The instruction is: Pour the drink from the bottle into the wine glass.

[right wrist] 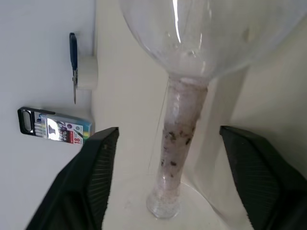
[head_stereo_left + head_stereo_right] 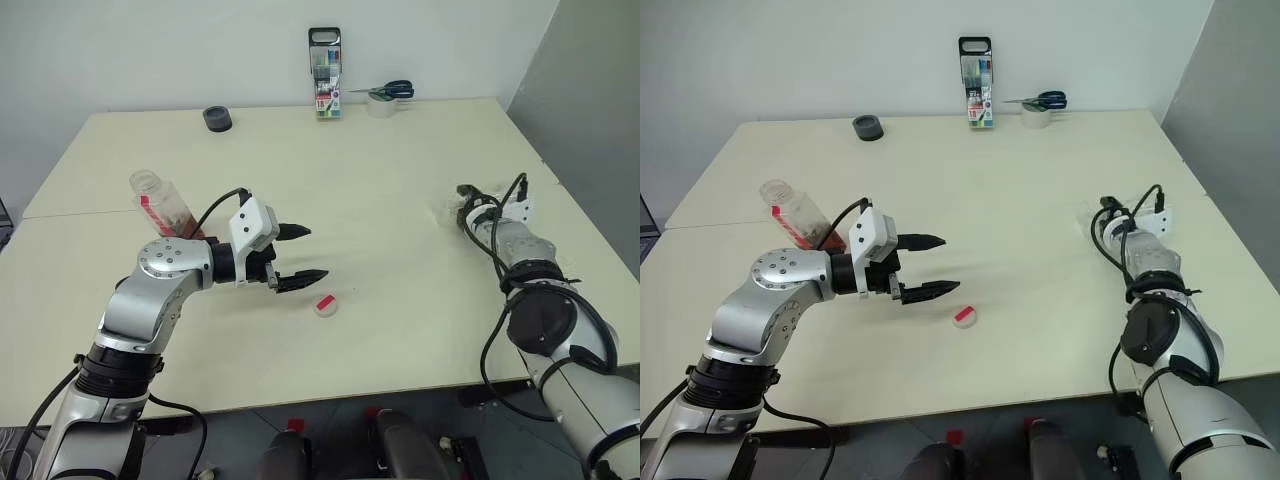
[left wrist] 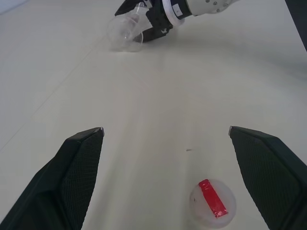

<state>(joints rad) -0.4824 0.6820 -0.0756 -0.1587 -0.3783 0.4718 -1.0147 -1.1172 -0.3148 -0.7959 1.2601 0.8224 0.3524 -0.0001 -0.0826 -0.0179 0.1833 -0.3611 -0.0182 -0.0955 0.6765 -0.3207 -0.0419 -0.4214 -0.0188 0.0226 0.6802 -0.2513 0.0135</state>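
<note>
The right gripper (image 1: 168, 129) had its two black fingers (image 1: 91, 177) set part-way apart on either side of the thin stem of the wine glass (image 1: 184, 105), with a clear gap on each side and nothing gripped yet. The rounded bowl sat just beyond the fingertips and the foot nearer the wrist. From the left wrist view the glass seemed to lie tipped over on the desk (image 2: 400, 150) at the robot's right, though its exact lean was hard to tell. The step in hand looked like taking the glass by the stem. Doing that well would mean closing squarely across the middle of the stem, clear of the bowl and the foot, gently enough that the thin glass neither rolled out nor cracked. The glass would then need lifting slowly and standing on its foot. The left gripper (image 2: 300, 255) hung over the desk with its fingers spread wide and empty, and the red-and-white cap (image 3: 211, 199) lay on the desk just beside them. The bottle (image 2: 160, 200) stood uncapped and tilted behind the left forearm, well apart from the glass. The reddish-brown drink (image 2: 820, 232) sat in its lower part, so any swing of that arm could knock it over.
</note>
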